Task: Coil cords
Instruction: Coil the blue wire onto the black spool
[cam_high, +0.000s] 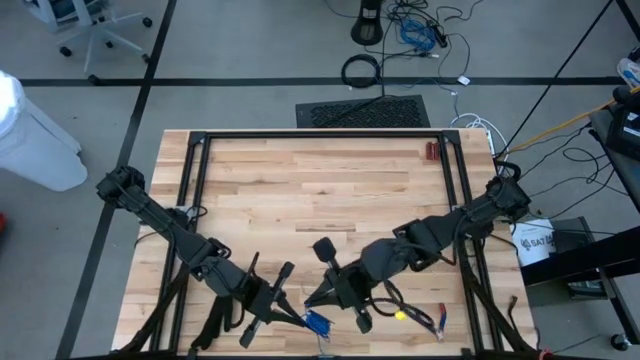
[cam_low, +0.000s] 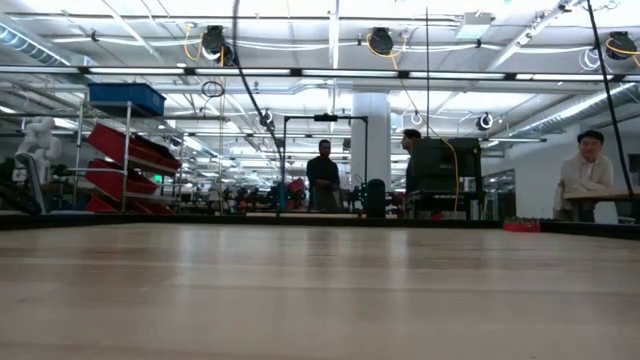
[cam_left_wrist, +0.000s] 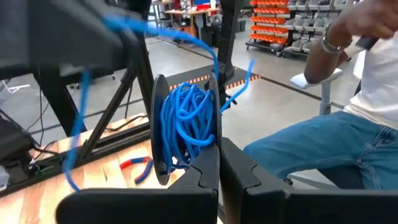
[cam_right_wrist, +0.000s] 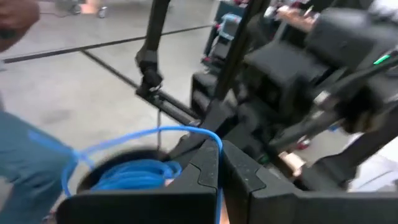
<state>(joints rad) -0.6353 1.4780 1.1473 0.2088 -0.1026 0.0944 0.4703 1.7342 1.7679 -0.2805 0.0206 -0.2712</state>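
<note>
high view looks straight down on the whole table (cam_high: 320, 180); low view skims level across its top into the room; both wrist views sit close on the blue cord (cam_left_wrist: 186, 121).

Large open robotics lab or workshop. Wooden counter (cam_high: 320, 190) inside a black frame on grey concrete floor. Far back: shelving with red bins (cam_low: 125, 150), ceiling strip lights, hanging cables, people (cam_low: 322, 175) standing among test rigs.
</note>
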